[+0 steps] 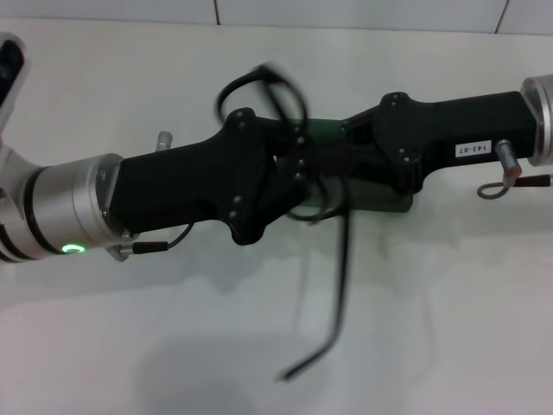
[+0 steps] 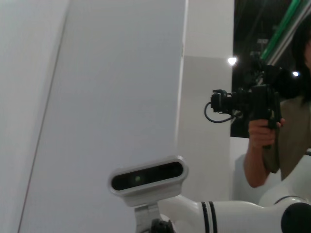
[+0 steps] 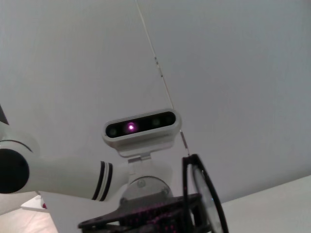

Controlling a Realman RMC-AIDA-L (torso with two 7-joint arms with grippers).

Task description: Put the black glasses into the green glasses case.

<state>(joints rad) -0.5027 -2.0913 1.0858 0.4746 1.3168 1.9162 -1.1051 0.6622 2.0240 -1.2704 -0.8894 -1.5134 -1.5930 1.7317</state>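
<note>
Left gripper (image 1: 294, 169): matte black, reaches in from the left and clamps the black glasses (image 1: 341, 259) at their frame; one thin temple arm dangles toward the near table edge, its tip hooked.
Right gripper (image 1: 350, 147): black, angular, comes from the right to meet the left over the case; fingers nearly closed.
Green glasses case (image 1: 380, 201): dark green, rounded corner, mostly hidden under both grippers.
Table (image 1: 449, 303): smooth white, bare in front.
</note>
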